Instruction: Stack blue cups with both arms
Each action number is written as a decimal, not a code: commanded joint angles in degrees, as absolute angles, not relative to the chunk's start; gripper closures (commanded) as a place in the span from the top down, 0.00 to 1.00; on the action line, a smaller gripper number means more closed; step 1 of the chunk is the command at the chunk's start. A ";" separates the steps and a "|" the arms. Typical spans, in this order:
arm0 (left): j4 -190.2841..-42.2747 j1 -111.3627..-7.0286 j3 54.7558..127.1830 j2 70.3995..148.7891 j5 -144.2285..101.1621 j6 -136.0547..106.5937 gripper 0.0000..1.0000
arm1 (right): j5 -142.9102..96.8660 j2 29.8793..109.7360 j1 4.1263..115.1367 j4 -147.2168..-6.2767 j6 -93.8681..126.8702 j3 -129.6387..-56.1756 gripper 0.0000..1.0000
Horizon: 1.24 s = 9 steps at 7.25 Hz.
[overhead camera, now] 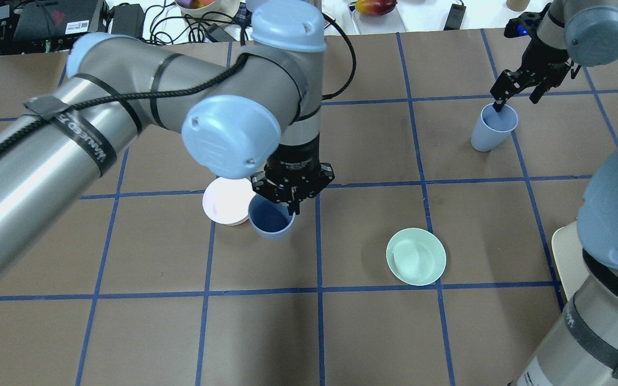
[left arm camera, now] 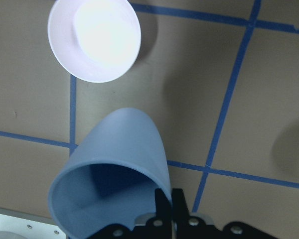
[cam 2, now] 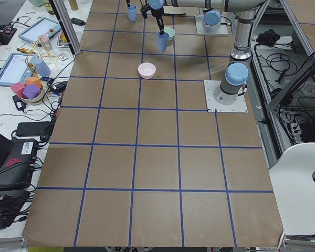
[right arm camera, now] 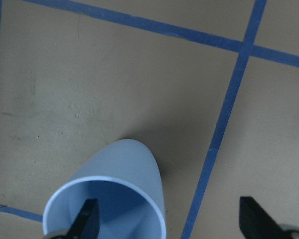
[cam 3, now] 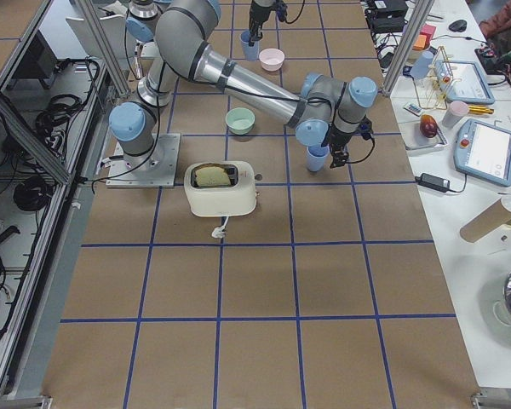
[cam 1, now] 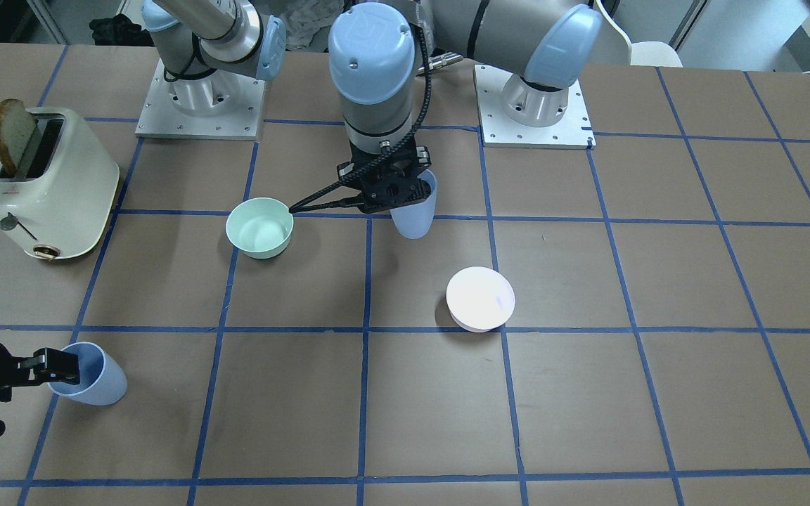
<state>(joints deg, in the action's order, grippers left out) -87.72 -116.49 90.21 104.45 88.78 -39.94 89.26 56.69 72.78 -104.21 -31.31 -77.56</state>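
My left end effector was pinched narrow on the wall of the near cup, one finger inside the rim and one outside. That cup hung mouth up near the green bowl, on the side toward the pink bowl. It looked clear of the table, though I could not be sure of the gap. My right end effector was spread wide at the far cup, which stood well apart from the green bowl, out toward the operators' edge. One finger dipped inside its mouth and the other hung well outside the wall, so nothing was clamped there. I judged both cups to be light, thin-walled plastic: stiff enough to take a rim pinch, with little weight to fight me. The matte finish looked less slippery than a glossy one would be, and neither cup seemed likely to break. The taper meant a hold low on the body could squeeze the cup out of my fingers, so the rim wall looked like the sensible place to grip. I expected a one-sided rim hold to let a cup swing or tilt, and an empty one could tip at a nudge. For nesting, I reckoned the carried cup had to come in upright and centred over the other's mouth.
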 commanded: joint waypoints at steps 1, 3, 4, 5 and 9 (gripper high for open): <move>-71.09 -120.40 98.92 105.73 88.51 -49.20 0.00 | 89.03 56.60 72.69 -104.24 -31.12 -79.62 0.95; -66.62 -121.20 102.30 106.08 85.10 -50.01 0.00 | 89.12 56.43 72.77 -104.50 -31.20 -79.89 0.45; -66.71 -121.11 102.22 106.17 84.21 -50.01 0.00 | 89.21 56.08 72.77 -104.59 -31.20 -79.81 0.12; -66.71 -121.11 102.74 106.43 84.29 -49.92 0.00 | 89.12 56.25 72.69 -104.24 -31.29 -79.28 0.00; -65.92 -120.24 102.04 106.79 84.72 -47.90 0.80 | 89.12 58.44 73.21 -103.27 -30.94 -78.23 0.00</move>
<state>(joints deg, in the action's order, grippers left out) -66.44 -120.57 102.16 106.96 84.63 -48.43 89.15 57.33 72.92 -103.60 -31.13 -78.60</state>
